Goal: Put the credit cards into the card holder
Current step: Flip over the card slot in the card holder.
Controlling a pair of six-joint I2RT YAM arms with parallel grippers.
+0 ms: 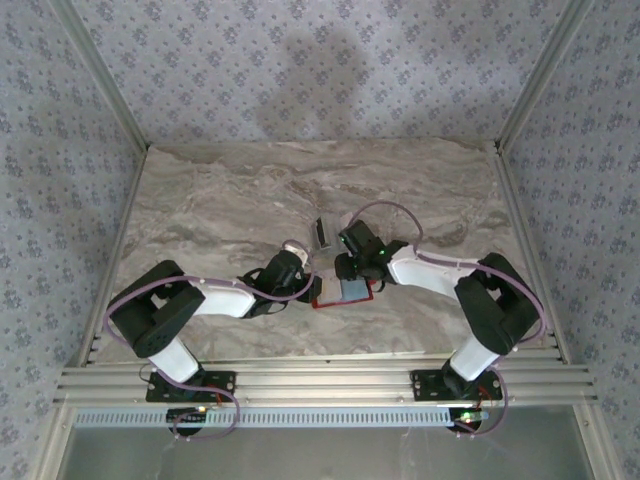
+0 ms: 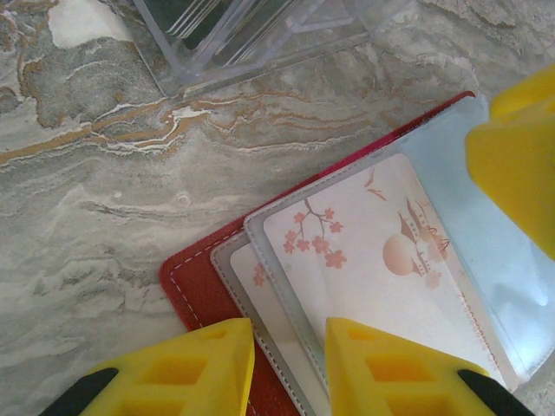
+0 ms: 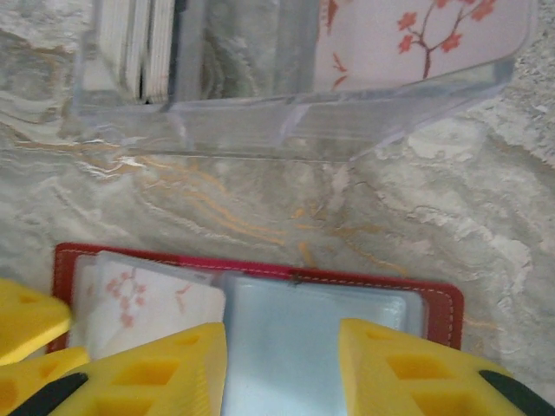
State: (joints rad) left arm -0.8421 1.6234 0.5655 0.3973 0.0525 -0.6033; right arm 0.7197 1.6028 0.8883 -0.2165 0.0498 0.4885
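The card holder [image 1: 342,294] lies open on the marble table, red with pale blue clear pockets [image 3: 312,329]. A pale credit card with pink blossoms [image 2: 381,260] sits inside a clear pocket, and a second pale card [image 2: 258,290] shows in the pocket under it. My left gripper [image 2: 289,347] is open, its yellow fingers straddling the pockets' near corner. My right gripper [image 3: 282,347] is open above the empty blue pocket, with the blossom card [image 3: 147,299] to its left. Both grippers meet over the holder, left gripper [image 1: 312,283] and right gripper [image 1: 346,270].
A clear plastic stand [image 3: 286,130] holds more cards just behind the holder: pale ones on edge [image 3: 139,35] and a blossom-printed one [image 3: 416,35]. It stands upright on the table as the stand [image 1: 322,233]. The right gripper's finger [image 2: 520,156] shows at the left wrist view's right edge.
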